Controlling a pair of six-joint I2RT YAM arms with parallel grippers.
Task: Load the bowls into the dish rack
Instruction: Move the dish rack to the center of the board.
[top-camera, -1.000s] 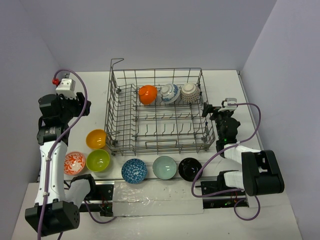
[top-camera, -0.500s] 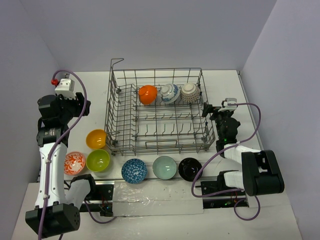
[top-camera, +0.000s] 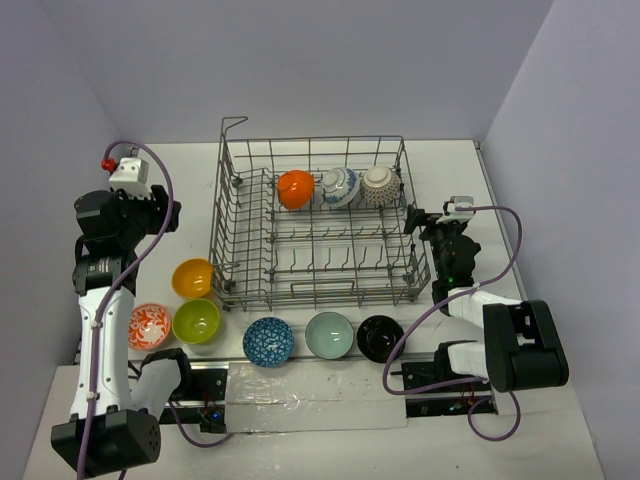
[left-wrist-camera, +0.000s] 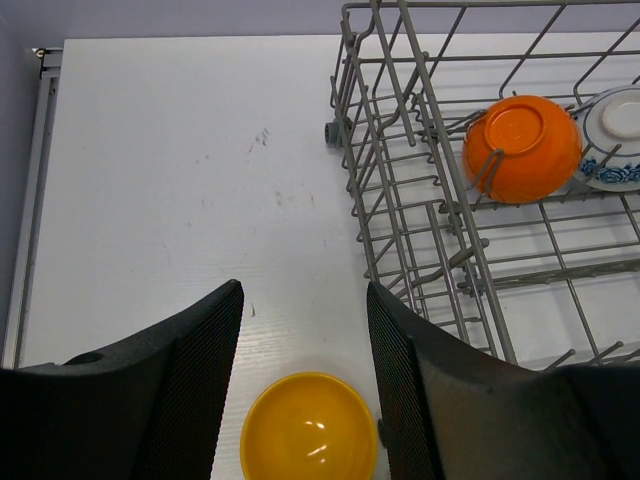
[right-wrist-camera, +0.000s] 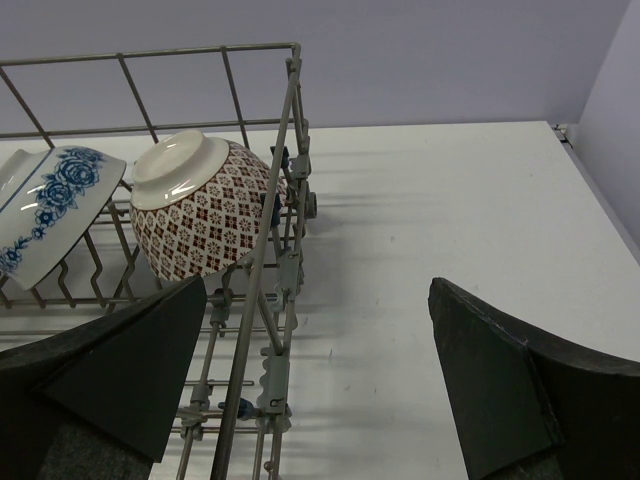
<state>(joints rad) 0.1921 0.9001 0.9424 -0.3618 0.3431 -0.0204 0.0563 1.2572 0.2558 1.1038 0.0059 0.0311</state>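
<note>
Six bowls wait on the bench. Along the near edge sit a blue-patterned bowl (top-camera: 268, 341), a pale teal bowl (top-camera: 329, 334) and a glossy black bowl (top-camera: 380, 337). Toward the near left corner are a red-and-white bowl (top-camera: 150, 325), a lime green bowl (top-camera: 196, 321) and, just beyond it, a yellow bowl (left-wrist-camera: 310, 428).

The left gripper (left-wrist-camera: 303, 300) hangs high over the bare bench beyond the yellow bowl, jaws apart and empty, so that bowl looks like the one in hand. To take it well, come down with one jaw inside the rim and one outside, and close firmly on the wall. Then lift above the left wall of the dish rack (top-camera: 320, 287) and tip the bowl on edge between free tines.

The right gripper (right-wrist-camera: 318, 300) sits by the rack's right wall, jaws wide apart, holding nothing. In the rack's far row an orange bowl (left-wrist-camera: 520, 145), a blue-flowered bowl (right-wrist-camera: 50, 215) and a diamond-patterned bowl (right-wrist-camera: 205, 205) already stand on edge.
</note>
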